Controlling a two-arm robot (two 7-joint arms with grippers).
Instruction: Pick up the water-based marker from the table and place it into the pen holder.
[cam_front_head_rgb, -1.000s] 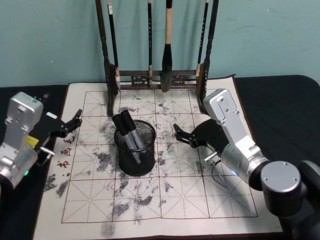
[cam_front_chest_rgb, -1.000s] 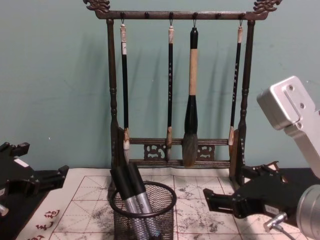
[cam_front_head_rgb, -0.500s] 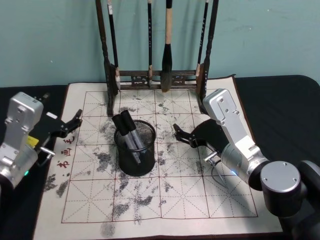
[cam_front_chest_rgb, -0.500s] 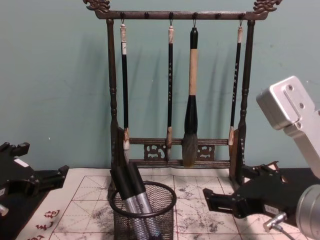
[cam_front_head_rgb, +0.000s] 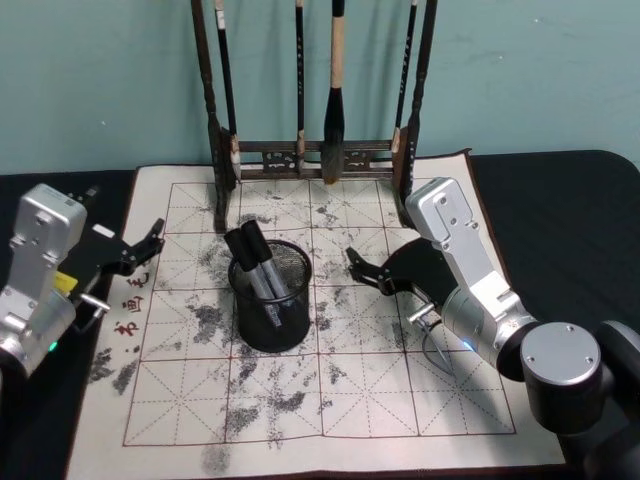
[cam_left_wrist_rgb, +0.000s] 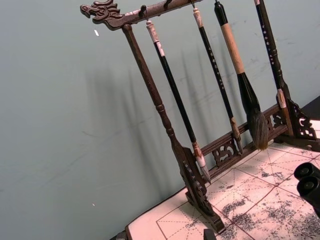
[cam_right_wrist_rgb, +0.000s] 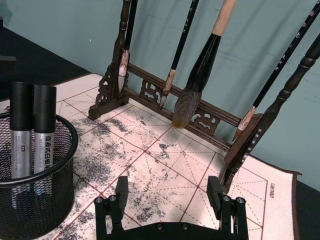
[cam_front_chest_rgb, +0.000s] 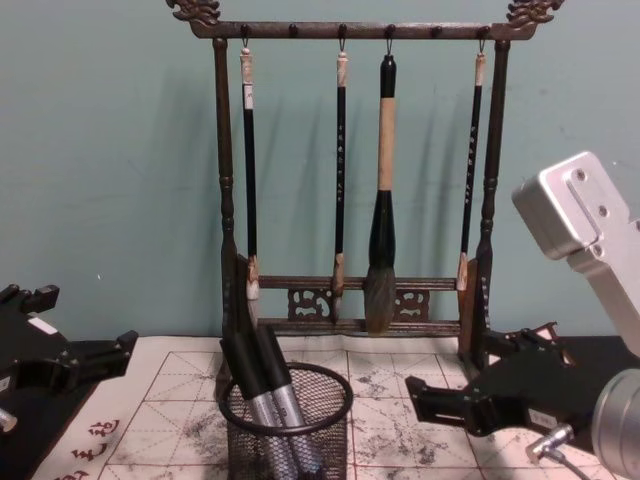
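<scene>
Two water-based markers (cam_front_head_rgb: 254, 265) stand side by side in the pen holder (cam_front_head_rgb: 271, 297), black caps up, leaning toward the robot's left over the rim. The pen holder sits on the ink-stained grid mat (cam_front_head_rgb: 360, 385), in front of the wooden brush rack (cam_front_head_rgb: 313, 155), where four calligraphy brushes (cam_front_chest_rgb: 381, 190) hang. The right claw (cam_front_head_rgb: 357, 268) hovers low over the mat, just to the right of the holder, fingers spread apart and empty. The left claw (cam_front_head_rgb: 150, 243) rests at the mat's left edge, well apart from the holder, fingers parted and empty. The mat lies on a black bench (cam_front_head_rgb: 560, 200).
</scene>
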